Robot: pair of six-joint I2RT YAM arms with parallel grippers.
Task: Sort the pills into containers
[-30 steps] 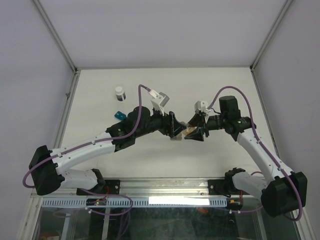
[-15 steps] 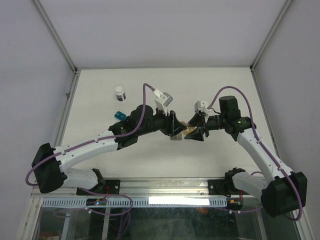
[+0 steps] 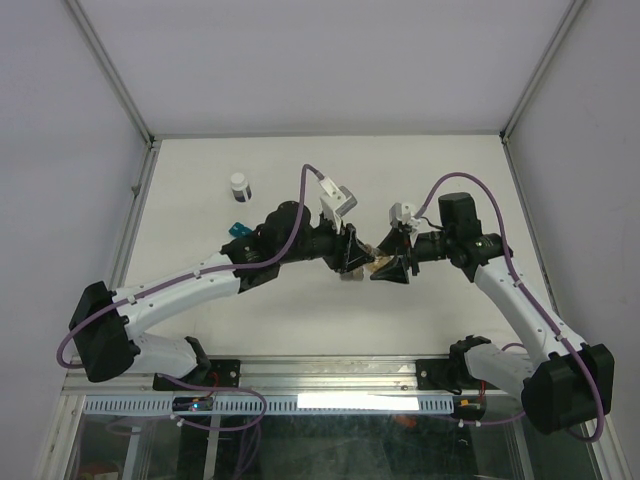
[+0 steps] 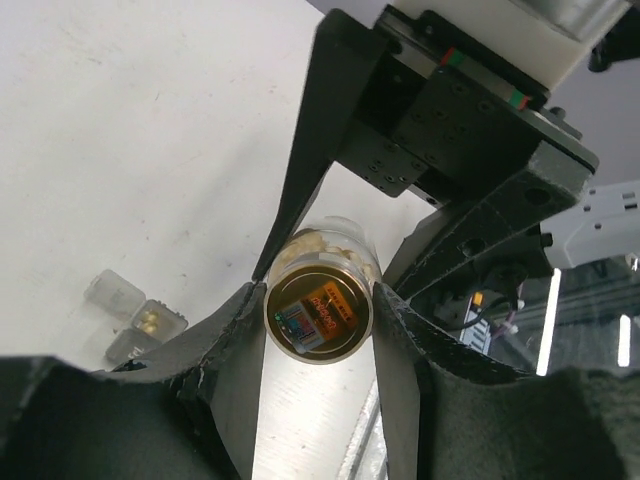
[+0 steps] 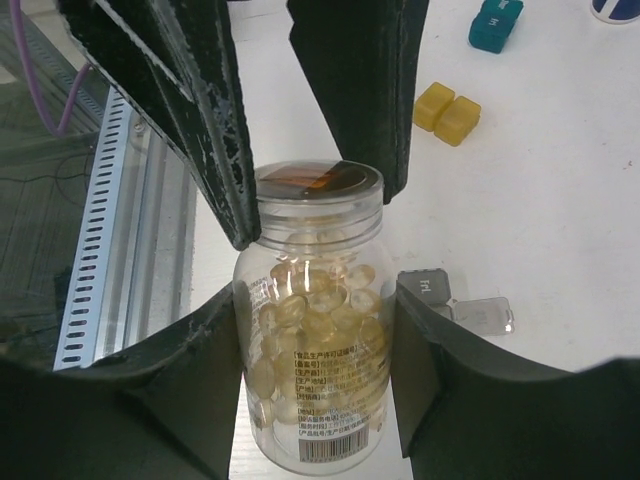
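Observation:
A clear bottle [image 5: 316, 380] of yellow softgel pills is held level between both grippers above the table. My right gripper [image 5: 318, 300] is shut on its body. My left gripper [image 4: 318, 305] grips its top end [image 4: 318, 320], one finger on each side. They meet mid-table in the top view [image 3: 368, 262]. The gray container [image 4: 135, 322] lies below with a lid up and yellow pills in one cell; it also shows in the right wrist view [image 5: 455, 300]. The amber-yellow container [image 5: 447, 107] and teal container [image 5: 495, 22] lie shut farther left; the teal one also shows from above [image 3: 238, 229].
A small white-topped cap or jar [image 3: 239, 184] stands at the back left of the table. The metal rail [image 3: 330, 375] runs along the table's near edge. Frame posts rise at the back corners [image 3: 150, 140].
My left wrist has turned about the bottle's axis, its camera swinging to the right, and the forearm has shifted up slightly. The right arm and the bottle have stayed in place.

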